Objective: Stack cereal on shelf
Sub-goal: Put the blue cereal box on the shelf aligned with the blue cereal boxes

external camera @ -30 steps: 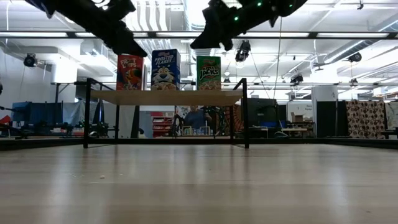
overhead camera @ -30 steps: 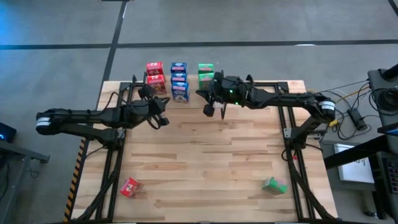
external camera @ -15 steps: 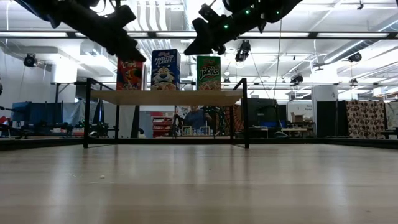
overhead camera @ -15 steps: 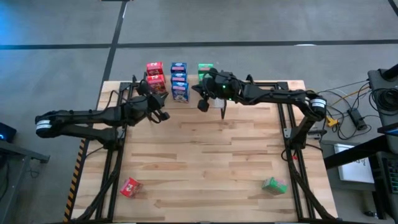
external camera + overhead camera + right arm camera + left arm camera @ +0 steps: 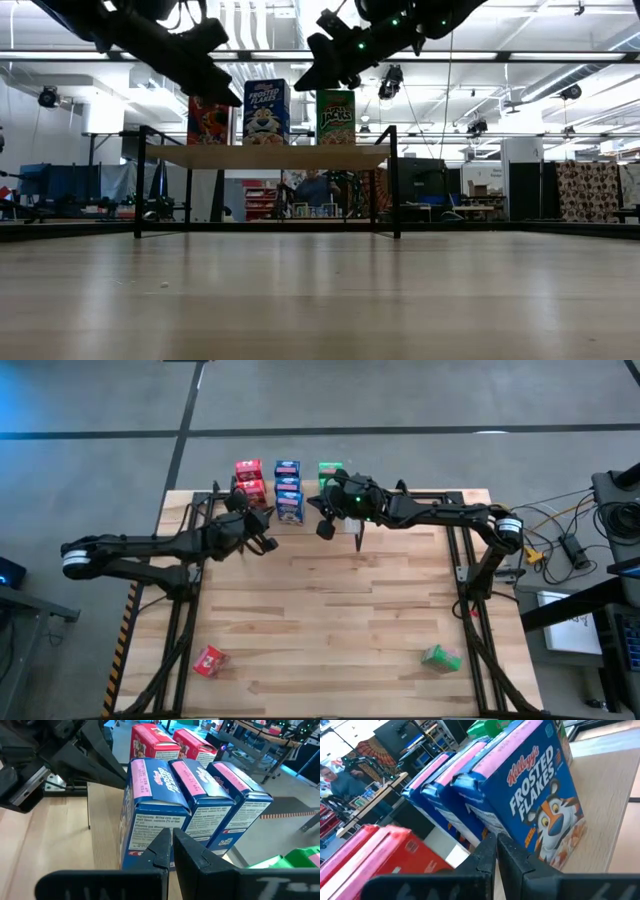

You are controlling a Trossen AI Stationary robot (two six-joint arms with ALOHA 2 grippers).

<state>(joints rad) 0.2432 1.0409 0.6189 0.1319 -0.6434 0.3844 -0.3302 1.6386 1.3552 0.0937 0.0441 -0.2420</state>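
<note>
On the shelf [image 5: 265,157] at the table's far edge stand rows of cereal boxes: red [image 5: 248,478], blue [image 5: 288,490] and green [image 5: 330,468]. My right arm partly covers the green ones. My left gripper [image 5: 268,522] is shut and points at the gap between the red row and the front blue box [image 5: 540,810]. My right gripper [image 5: 318,520] is also shut, reaching over the green row, with its tips at the right side of the front blue box [image 5: 155,815]. A loose red box [image 5: 210,660] and a loose green box [image 5: 440,657] lie on the table near its front edge. My left gripper has its shut fingertips [image 5: 487,845] right at the lower left corner of the front blue box; I cannot tell whether they touch it. My right gripper has its shut fingertips [image 5: 162,842] in front of that box's side panel [image 5: 150,832]; I cannot tell whether they touch it either.
The shelf's black legs [image 5: 395,180] stand on the tabletop [image 5: 340,620]. The two arms' black frames run along the table's left and right edges. Cables and equipment [image 5: 600,510] lie beyond the right edge. A person sits in the room far behind the shelf.
My left gripper has moved toward the far edge and closer to the blue row. My right gripper has moved toward the table's left and far edge, over the green row up to the blue boxes. Both have stayed shut. The boxes have not visibly moved.
</note>
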